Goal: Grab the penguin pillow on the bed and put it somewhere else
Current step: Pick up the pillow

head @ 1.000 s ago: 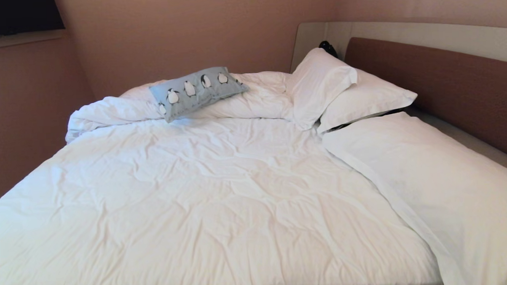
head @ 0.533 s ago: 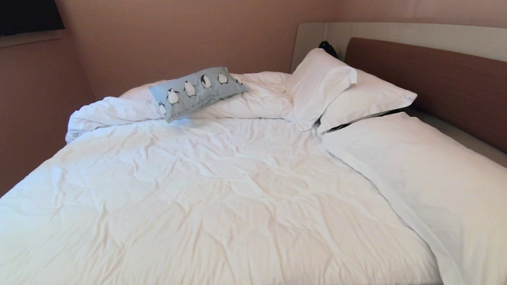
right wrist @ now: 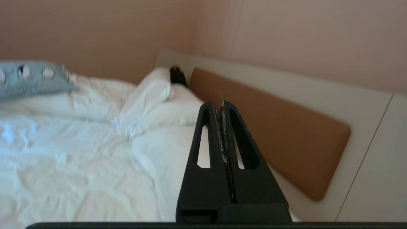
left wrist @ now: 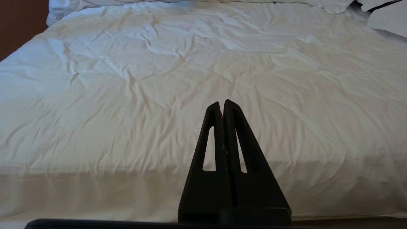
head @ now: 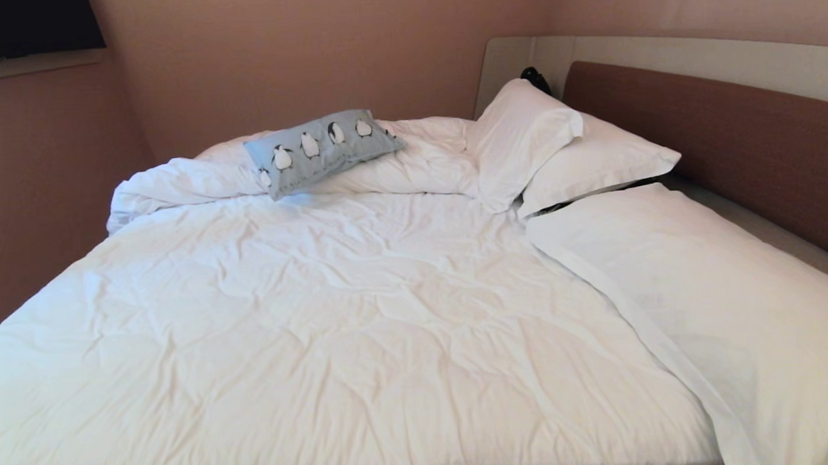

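Penguin pillow (head: 323, 149) lies on the bunched duvet (head: 178, 182) at the far side of the bed (head: 362, 317), left of the white pillows (head: 556, 148) — untouched. Left gripper (left wrist: 222, 103) over the near bed edge, fingers pressed together, empty. Right gripper (right wrist: 221, 104) likewise pressed together, empty — facing the headboard (right wrist: 279, 133).

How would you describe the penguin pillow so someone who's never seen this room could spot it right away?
Start at the bed with its rumpled white duvet and look to the far side, away from the brown headboard. There, on the bunched-up duvet, lies the penguin pillow. It is small, oblong and grey-blue with a row of black-and-white penguins, unlike the larger plain white pillows nearby.
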You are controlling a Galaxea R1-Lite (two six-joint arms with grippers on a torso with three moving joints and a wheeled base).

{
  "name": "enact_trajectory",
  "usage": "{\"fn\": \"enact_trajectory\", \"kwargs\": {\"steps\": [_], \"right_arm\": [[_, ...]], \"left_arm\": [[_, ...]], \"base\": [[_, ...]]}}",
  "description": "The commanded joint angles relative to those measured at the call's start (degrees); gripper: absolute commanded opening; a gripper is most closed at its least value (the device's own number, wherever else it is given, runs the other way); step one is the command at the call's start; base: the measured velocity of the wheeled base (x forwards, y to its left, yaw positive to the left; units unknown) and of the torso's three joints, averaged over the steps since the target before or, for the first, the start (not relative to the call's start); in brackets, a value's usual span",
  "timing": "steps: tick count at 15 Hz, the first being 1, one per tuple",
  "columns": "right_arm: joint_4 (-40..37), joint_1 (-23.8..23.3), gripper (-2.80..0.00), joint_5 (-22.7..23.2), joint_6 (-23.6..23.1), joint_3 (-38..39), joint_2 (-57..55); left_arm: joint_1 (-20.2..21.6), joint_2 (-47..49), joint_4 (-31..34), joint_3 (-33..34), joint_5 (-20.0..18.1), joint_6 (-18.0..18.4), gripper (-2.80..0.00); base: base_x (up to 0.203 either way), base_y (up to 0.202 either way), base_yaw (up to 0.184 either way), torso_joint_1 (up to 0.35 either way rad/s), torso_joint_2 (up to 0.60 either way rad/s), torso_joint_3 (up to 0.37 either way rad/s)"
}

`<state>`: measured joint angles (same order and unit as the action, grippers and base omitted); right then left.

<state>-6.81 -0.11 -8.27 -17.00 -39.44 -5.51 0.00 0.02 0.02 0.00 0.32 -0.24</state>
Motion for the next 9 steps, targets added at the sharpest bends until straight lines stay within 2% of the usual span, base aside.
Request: {"fn": "enact_trajectory", "kwargs": {"steps": [1, 3, 6, 9], "right_arm": [[-3.78, -0.02, -2.8, -0.03, -0.05, 4.31, 4.64], [-3.44, -0.06, -2.8, 0.18, 2.08, 8.68, 5.43], [-3.41, -0.02, -2.8, 2.91, 6.23, 13.98, 5.51], [-3.19, -0.05, -2.8, 3.98, 7.95, 19.68, 5.45]], "left_arm": [[0.0, 0.06, -0.02, 0.0, 0.03, -0.02, -2.8], [0.0, -0.02, -0.02, 0.0, 0.03, -0.02, -2.8], [0.0, -0.02, -0.02, 0.0, 0.03, -0.02, -2.8], [0.0, -0.02, -0.02, 0.0, 0.03, -0.02, -2.8]], "base": [[0.0, 0.0, 0.0, 0.0, 0.0, 0.0], [0.0, 0.0, 0.0, 0.0, 0.0, 0.0], [0.0, 0.0, 0.0, 0.0, 0.0, 0.0], [0.0, 0.0, 0.0, 0.0, 0.0, 0.0]]}}
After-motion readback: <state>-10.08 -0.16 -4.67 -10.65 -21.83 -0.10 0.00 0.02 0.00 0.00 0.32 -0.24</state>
